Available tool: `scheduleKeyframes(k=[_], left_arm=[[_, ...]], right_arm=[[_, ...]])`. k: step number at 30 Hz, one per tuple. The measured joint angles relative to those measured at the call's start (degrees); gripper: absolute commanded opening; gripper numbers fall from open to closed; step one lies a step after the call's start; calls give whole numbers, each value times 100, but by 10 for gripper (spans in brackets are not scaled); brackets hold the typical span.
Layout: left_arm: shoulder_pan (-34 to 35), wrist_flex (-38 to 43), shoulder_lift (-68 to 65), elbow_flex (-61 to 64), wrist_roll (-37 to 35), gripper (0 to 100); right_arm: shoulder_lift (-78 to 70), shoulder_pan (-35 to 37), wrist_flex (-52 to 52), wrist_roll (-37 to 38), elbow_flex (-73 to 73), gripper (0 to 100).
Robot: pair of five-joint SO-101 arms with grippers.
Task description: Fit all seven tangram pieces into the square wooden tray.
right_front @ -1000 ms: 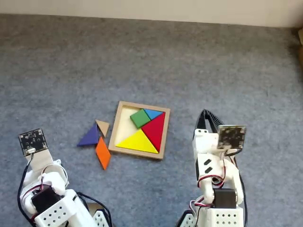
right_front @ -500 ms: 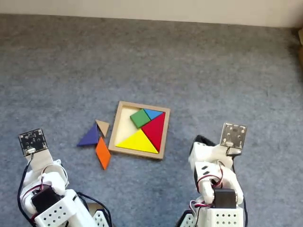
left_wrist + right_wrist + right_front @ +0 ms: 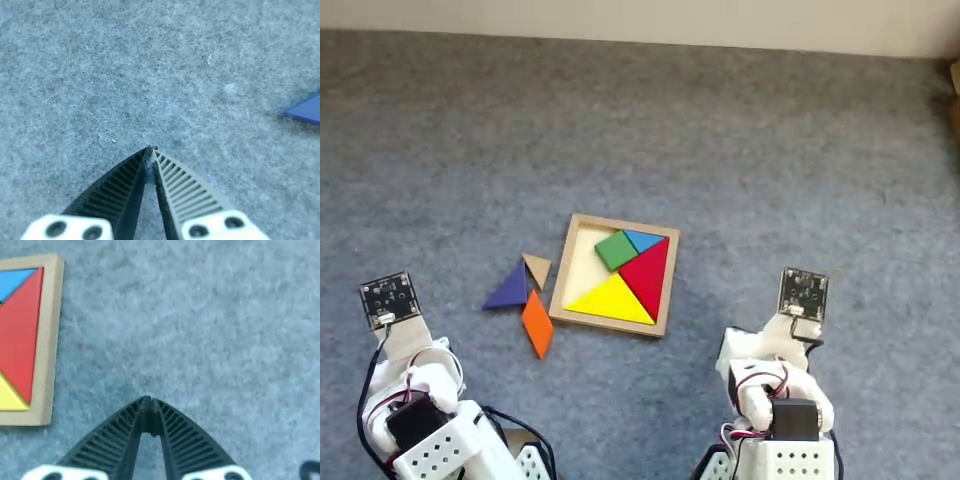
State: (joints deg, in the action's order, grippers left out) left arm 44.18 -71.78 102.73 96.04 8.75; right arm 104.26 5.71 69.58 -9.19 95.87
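Observation:
The square wooden tray lies mid-carpet and holds a green square, a light blue triangle, a red triangle and a yellow triangle. Its left part is bare. Left of the tray lie a tan triangle, a dark blue triangle and an orange parallelogram. My left gripper is shut over bare carpet, with the dark blue triangle's tip off to one side. My right gripper is shut, empty, beside the tray's edge.
Grey carpet covers the whole surface. The left arm is folded back at the near left corner, the right arm at the near right. A pale wall strip runs along the far edge.
The right arm has pulled back from beside the tray toward its base. The left arm and all pieces have stayed put.

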Motion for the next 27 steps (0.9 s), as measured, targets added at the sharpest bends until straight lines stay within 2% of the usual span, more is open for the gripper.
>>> scheduleKeyframes(k=[22, 27], left_arm=[[0, 0, 0, 0, 0, 8], [-413, 0, 0, 0, 0, 9]], right_arm=[[0, 0, 158, 0, 0, 6], [9, 0, 158, 0, 0, 6]])
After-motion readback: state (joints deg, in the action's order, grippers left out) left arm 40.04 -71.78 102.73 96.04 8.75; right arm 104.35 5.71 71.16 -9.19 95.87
